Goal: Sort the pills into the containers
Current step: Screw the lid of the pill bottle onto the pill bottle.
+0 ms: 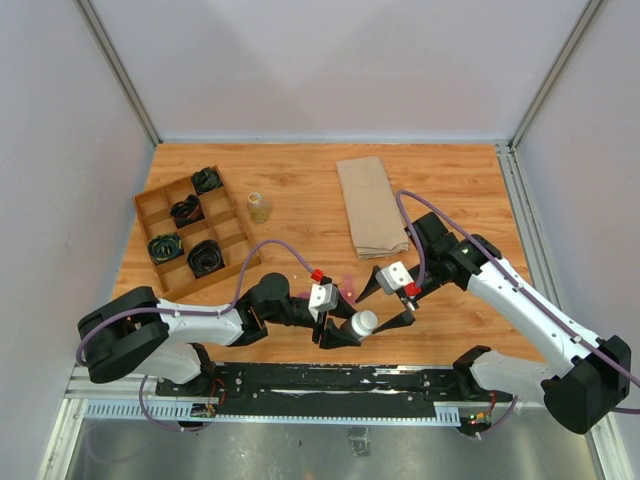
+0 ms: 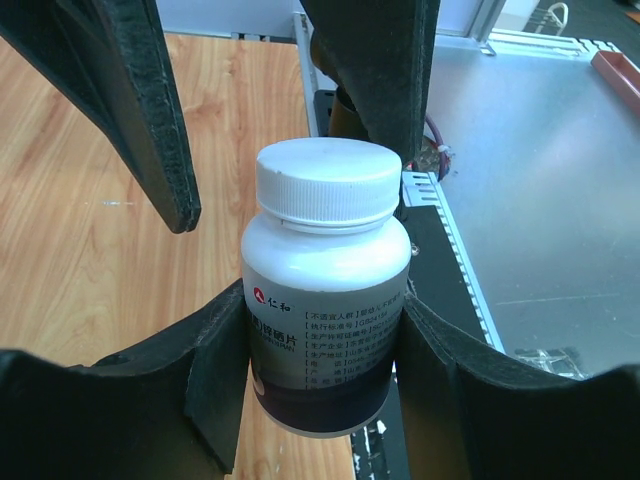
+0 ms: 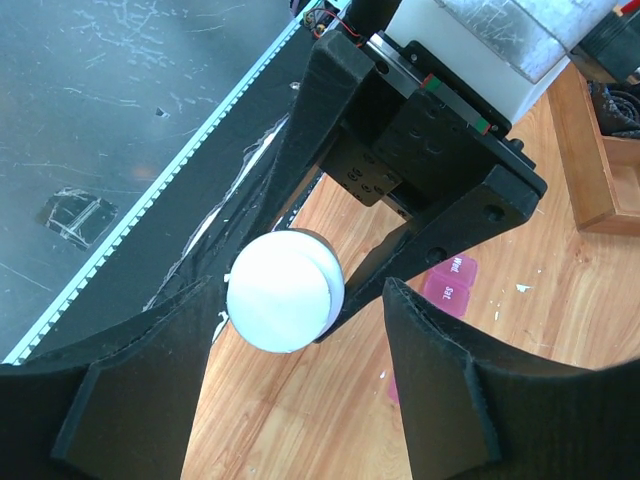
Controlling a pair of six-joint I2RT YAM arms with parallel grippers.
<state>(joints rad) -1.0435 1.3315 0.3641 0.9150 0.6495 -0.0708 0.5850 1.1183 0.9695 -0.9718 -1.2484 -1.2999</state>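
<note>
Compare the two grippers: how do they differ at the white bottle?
The left gripper is clamped on the white bottle, jaws on its body; the right gripper is open, jaws apart astride the cap. The left gripper sits at the base end, the right gripper at the cap end. Both share one bottle.

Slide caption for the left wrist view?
The left gripper grips a white pill bottle; the right gripper straddles its cap.

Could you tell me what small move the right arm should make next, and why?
Probably close the right gripper onto the white cap, ready to twist it off. The left gripper clamps the bottle by its body, and the right fingers straddle the cap with a gap showing on one side, so the cap is not gripped yet.
</note>
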